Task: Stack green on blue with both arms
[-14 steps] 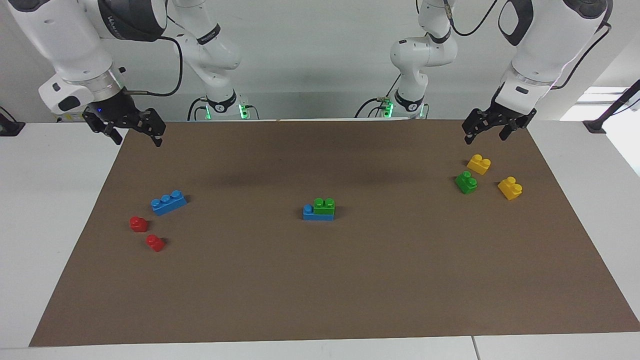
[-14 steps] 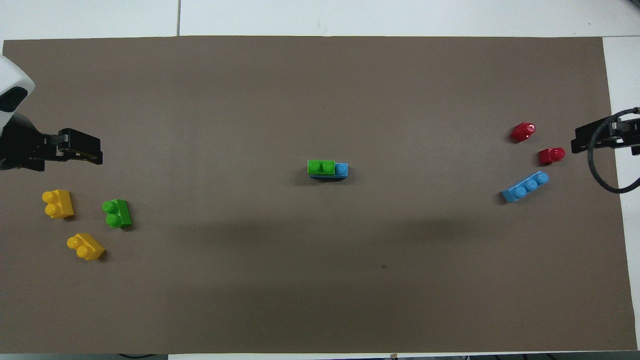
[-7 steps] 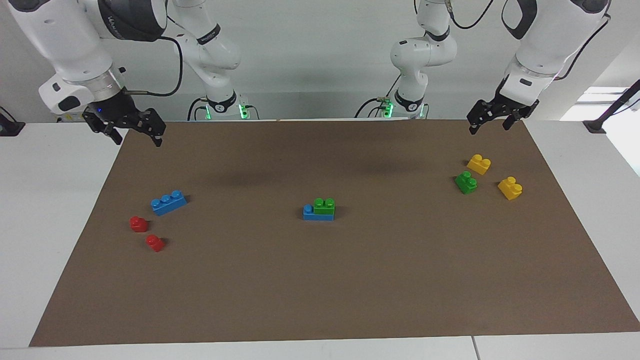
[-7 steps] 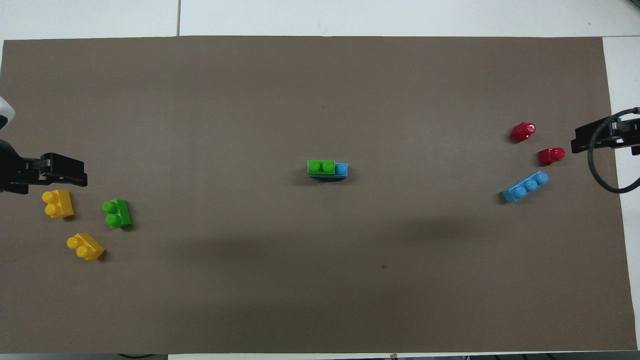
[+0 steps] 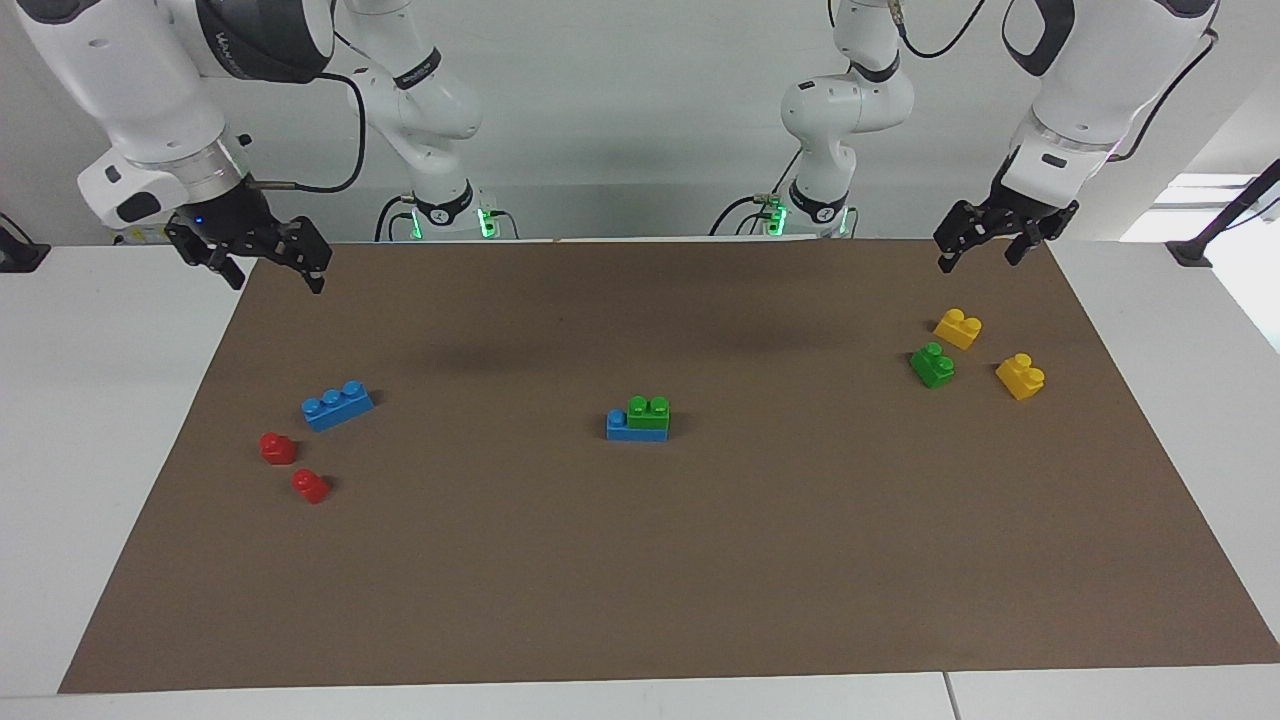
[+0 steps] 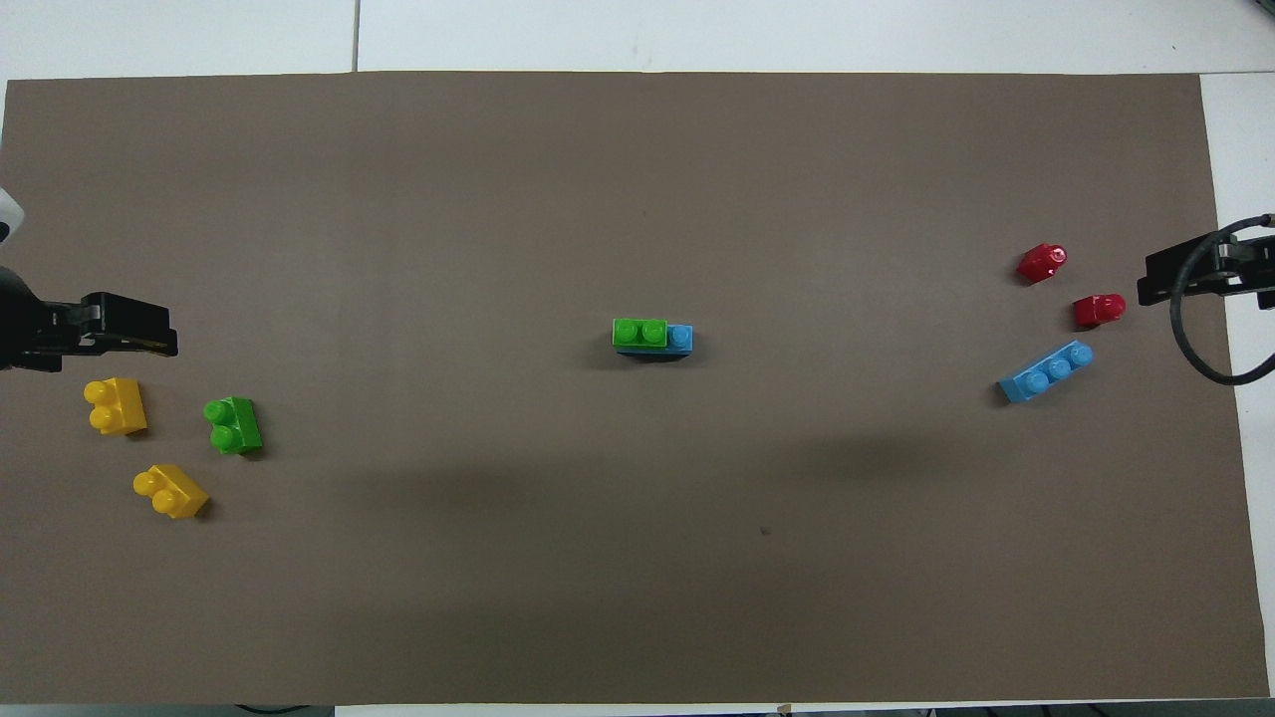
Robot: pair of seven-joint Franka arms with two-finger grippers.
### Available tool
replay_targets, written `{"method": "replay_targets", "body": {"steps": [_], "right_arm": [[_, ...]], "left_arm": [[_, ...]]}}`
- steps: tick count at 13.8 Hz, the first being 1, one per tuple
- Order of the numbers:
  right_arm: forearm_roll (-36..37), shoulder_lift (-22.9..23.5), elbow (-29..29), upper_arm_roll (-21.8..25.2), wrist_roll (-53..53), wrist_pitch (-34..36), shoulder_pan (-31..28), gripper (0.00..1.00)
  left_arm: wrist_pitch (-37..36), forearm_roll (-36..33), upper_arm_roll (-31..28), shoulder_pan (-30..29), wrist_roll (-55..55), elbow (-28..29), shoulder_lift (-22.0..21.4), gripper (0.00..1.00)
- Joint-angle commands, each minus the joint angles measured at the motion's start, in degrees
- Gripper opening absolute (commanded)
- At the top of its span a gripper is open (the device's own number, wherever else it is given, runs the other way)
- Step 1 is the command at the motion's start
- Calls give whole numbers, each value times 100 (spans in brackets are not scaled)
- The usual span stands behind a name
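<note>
In the middle of the mat a green brick point(image 5: 648, 408) point(image 6: 639, 332) sits stacked on a blue brick point(image 5: 622, 429) point(image 6: 680, 338), leaving one blue stud bare. A second green brick point(image 5: 932, 365) point(image 6: 232, 425) lies loose toward the left arm's end. A second blue brick point(image 5: 337, 404) point(image 6: 1046, 371) lies loose toward the right arm's end. My left gripper point(image 5: 977, 260) point(image 6: 149, 334) hangs open and empty over the mat's corner by the yellow bricks. My right gripper point(image 5: 277, 278) point(image 6: 1160, 279) waits open and empty over the mat's edge at its own end.
Two yellow bricks point(image 5: 957, 328) point(image 5: 1019, 376) lie beside the loose green one. Two red bricks point(image 5: 277, 447) point(image 5: 311, 486) lie just farther from the robots than the loose blue one. All rest on a brown mat point(image 5: 700, 560) on the white table.
The left gripper has drawn back slightly toward the robots' end of the mat, then almost stopped. The right arm and all bricks have stayed put.
</note>
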State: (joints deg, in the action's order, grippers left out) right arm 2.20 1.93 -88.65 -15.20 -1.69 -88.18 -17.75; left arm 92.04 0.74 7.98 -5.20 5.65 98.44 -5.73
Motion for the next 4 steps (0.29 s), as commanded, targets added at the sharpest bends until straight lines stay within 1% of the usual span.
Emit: {"method": "replay_targets", "body": {"steps": [1,4], "right_arm": [[35,-123,-135,-44,2,-76,-62,100],[26,-123,-135,-44,2,-76,-62,100]], "left_arm": [[147,102,64,-95,-20,176,-139,100],[147,102,72,-42,-12,184,-147,100]]}}
